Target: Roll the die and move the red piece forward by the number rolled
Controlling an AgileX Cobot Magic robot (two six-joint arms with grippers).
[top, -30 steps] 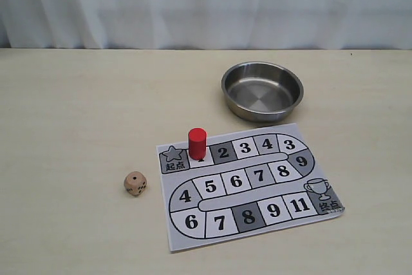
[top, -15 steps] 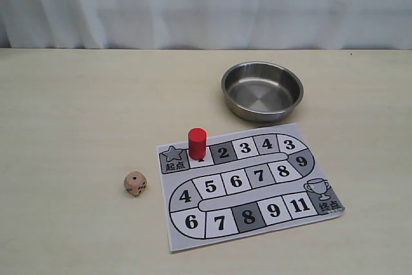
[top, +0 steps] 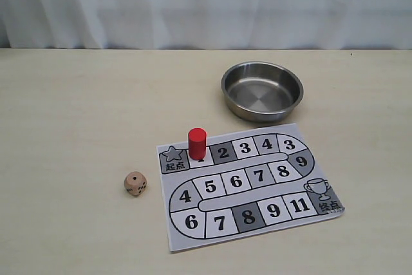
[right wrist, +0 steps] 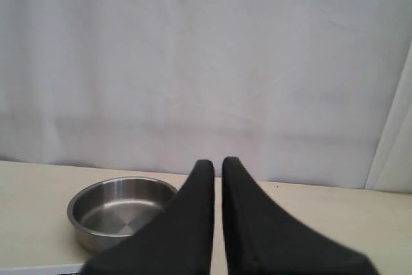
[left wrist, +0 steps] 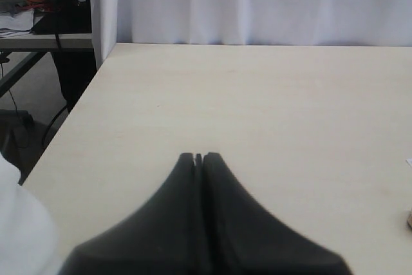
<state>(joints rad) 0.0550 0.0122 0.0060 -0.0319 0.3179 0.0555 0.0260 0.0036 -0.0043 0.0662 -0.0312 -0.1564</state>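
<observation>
The die (top: 135, 183), a light-tan cube with one pip up, lies on the table just left of the printed board (top: 248, 185). On the board's square 1, beside the star start square, the red piece (top: 197, 143) stands upright. Neither gripper shows in the exterior view. In the left wrist view my left gripper (left wrist: 199, 157) is shut and empty over bare table near the table's left edge. My right gripper (right wrist: 217, 162) has its jaws almost together with nothing between them; it hovers high and well back from the steel bowl (right wrist: 122, 210).
A round steel bowl (top: 262, 90) sits empty just behind the board. A white curtain (top: 206, 4) backs the table. Past the table's left edge (left wrist: 71, 120) are a floor and a shelf.
</observation>
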